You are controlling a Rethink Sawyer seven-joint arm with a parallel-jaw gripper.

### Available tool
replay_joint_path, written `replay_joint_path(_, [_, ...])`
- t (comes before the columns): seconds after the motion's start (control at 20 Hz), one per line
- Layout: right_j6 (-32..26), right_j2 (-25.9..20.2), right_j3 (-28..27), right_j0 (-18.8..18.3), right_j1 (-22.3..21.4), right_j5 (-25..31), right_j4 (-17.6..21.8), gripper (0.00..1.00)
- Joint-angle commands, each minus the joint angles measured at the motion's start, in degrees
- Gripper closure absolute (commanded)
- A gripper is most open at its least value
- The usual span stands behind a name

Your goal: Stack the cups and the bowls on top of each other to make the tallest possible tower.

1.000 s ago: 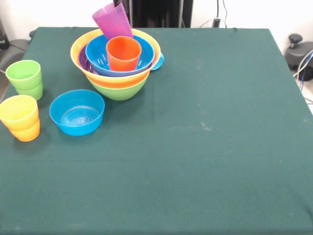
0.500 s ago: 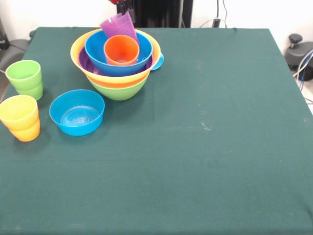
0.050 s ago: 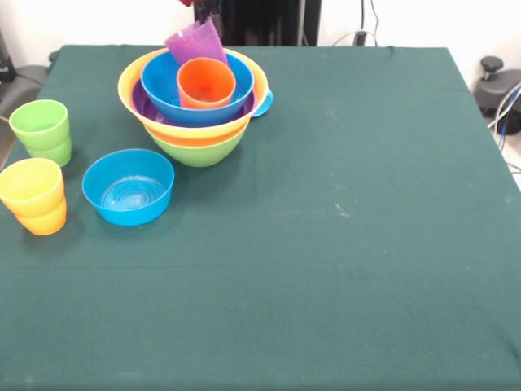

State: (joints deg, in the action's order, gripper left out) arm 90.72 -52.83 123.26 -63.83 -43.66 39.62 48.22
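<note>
Tower [image 3: 194, 102] sits upper left of the frame on the green desk [image 3: 342, 228]: lime green bowl [image 3: 198, 149] at the base, yellow bowl [image 3: 138, 102] in it, purple bowl [image 3: 140, 103] showing as a sliver inside, big blue bowl [image 3: 167, 90] on top. Orange cup [image 3: 206, 82] sits tilted in the blue bowl. Purple cup [image 3: 198, 43] is tilted, at the bowl's far rim just behind the orange cup. Something light blue [image 3: 264, 102] pokes out at the pile's right edge.

Smaller blue bowl [image 3: 129, 186] sits alone on the desk, lower left of the tower. Green cup [image 3: 41, 131] at left edge; yellow cup [image 3: 32, 195] below it.

End effector [image 3: 189, 2]: only a red bit at the top edge, can't tell its state.
</note>
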Motion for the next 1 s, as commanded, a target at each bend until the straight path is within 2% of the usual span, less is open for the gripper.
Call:
replay_joint_path(0.05, [-5.5,1.0,-0.2,0.5,0.5,2.8,-1.7,1.0])
replay_joint_path(0.55, [-9.6,-4.0,0.6,-1.1,-7.0,8.5,-11.0,1.0])
replay_joint_path(1.0, [-10.9,-6.7,0.0,-1.2,-10.5,12.6,-16.6,1.0])
